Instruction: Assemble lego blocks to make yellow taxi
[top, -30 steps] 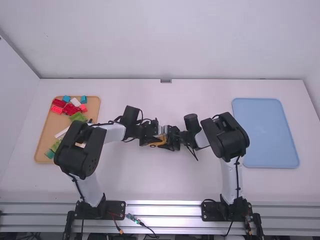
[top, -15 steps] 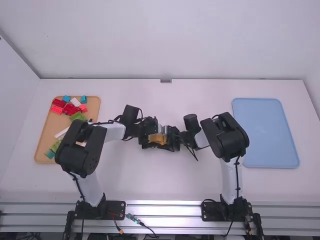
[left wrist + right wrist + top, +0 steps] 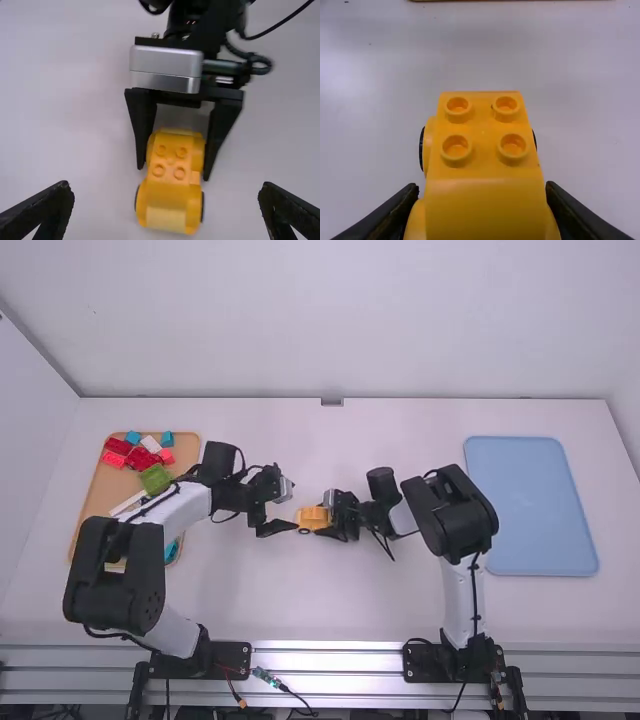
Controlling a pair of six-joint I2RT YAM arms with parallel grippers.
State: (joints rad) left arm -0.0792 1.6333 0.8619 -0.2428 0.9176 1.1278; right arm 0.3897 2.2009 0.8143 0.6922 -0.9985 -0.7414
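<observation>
The yellow car body (image 3: pixel 309 517) lies mid-table between the arms, with studs on top and dark wheels. My right gripper (image 3: pixel 327 520) is shut on its rear part. Just left of the car, my left gripper (image 3: pixel 284 510) stands open and apart from it. The left wrist view has the left gripper (image 3: pixel 166 200) spread wide, the car (image 3: pixel 174 172) between and beyond its fingers, and the other gripper's fingers along the car's sides. In the right wrist view the right gripper (image 3: pixel 481 192) holds the car (image 3: pixel 485 167) from both sides; four-stud top faces up.
At the left, partly behind the left arm, a tan tray (image 3: pixel 87 517) holds red blocks (image 3: pixel 142 458), a green block (image 3: pixel 155 478), teal blocks (image 3: pixel 133 438) and white pieces. A blue tray (image 3: pixel 530 505) lies at the right.
My left gripper has let go of the yellow car and backed away to the left, opening. The right arm and the car have stayed about where they were.
</observation>
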